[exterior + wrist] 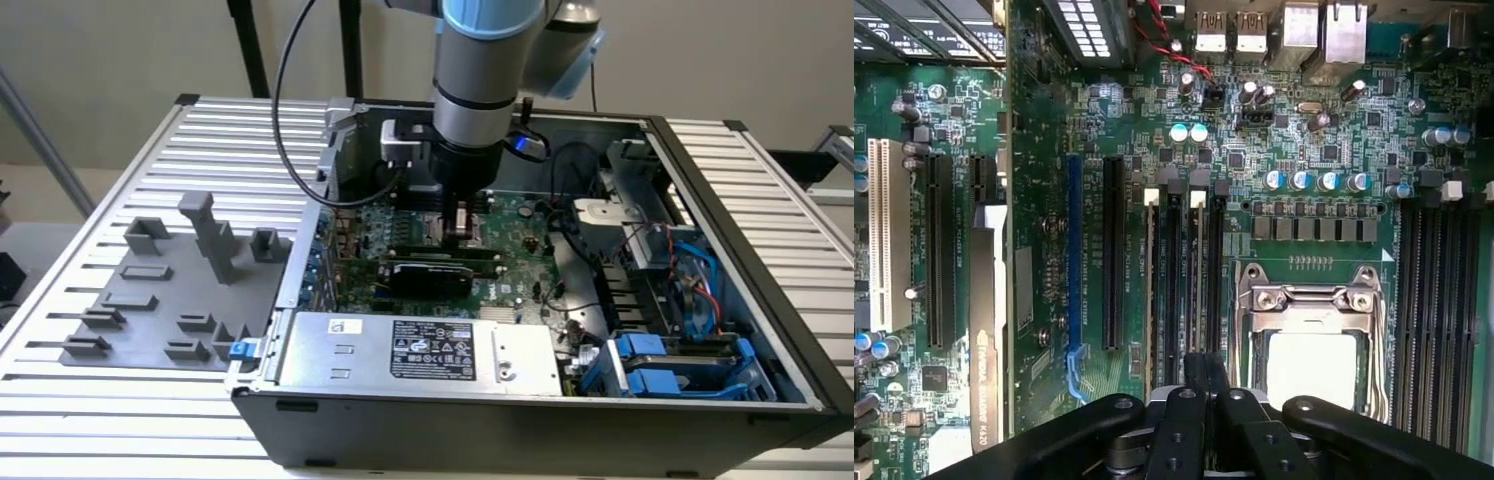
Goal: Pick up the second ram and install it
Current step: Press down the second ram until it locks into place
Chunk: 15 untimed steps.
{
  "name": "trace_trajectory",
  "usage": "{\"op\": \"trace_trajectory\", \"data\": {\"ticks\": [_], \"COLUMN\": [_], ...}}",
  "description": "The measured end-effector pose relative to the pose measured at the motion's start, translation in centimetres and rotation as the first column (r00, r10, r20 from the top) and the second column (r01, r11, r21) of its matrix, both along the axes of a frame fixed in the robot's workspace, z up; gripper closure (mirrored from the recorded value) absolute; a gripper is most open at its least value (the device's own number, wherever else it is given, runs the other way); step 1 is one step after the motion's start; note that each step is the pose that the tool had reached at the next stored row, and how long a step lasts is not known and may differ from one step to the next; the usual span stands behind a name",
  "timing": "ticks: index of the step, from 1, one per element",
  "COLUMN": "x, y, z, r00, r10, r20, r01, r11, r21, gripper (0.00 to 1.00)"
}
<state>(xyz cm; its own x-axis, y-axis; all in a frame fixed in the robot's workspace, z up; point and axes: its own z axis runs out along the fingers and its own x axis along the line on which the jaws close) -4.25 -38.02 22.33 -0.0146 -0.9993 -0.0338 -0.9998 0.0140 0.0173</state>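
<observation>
Gripper (1206, 400) linkages sit closest to the wrist camera, black and folded inward, with the jaws drawn together so that almost no gap is left between them. Whether the ram is pinched there I cannot tell. A thin stick held edge-on would be hidden by the fingers themselves.

Just beyond the fingertips run the slots (1184, 280), a bank of long dark channels standing side by side, two of them with white latches (1151, 197) at the far end. The socket (1309, 330) lies right beside that bank, its silver frame closed over the chip. Another bank of slots sits on the socket's other side.

From the exterior view, the arm stands nearly upright inside the open case (747, 240). Its tool is low over the board, just behind the black card (427, 272). The grey holder (160, 290) is well apart, outside the case on the exterior view's left, and I see no green stick on its blocks (which fits a pickup already made).

My judgement is that the install step is in hand, with the gripper lined up over the slots beside the socket. Seating a stick calls for its edge to stay parallel to the channel. It also needs a straight, even press, because a tilt would jam one end against a latch.
</observation>
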Motion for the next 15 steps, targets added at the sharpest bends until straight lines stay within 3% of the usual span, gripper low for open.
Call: {"op": "trace_trajectory", "data": {"ticks": [2,3,7,15], "x": [0.0,0.0,0.0,0.0], "y": [-0.02,0.02,0.02,0.01], "z": [0.12,0.37,2.00,2.08], "r00": [1.0000,1.0000,1.0000,1.0000], "r10": [0.000,0.000,0.000,0.000], "r20": [-0.0002,0.0007,-0.0001,-0.0002], "r01": [0.000,0.000,0.000,0.000], "r11": [1.0000,1.0000,1.0000,1.0000], "r21": [-0.0006,0.0018,0.0013,0.0022], "gripper": [1.00,1.00,1.00,1.00]}}
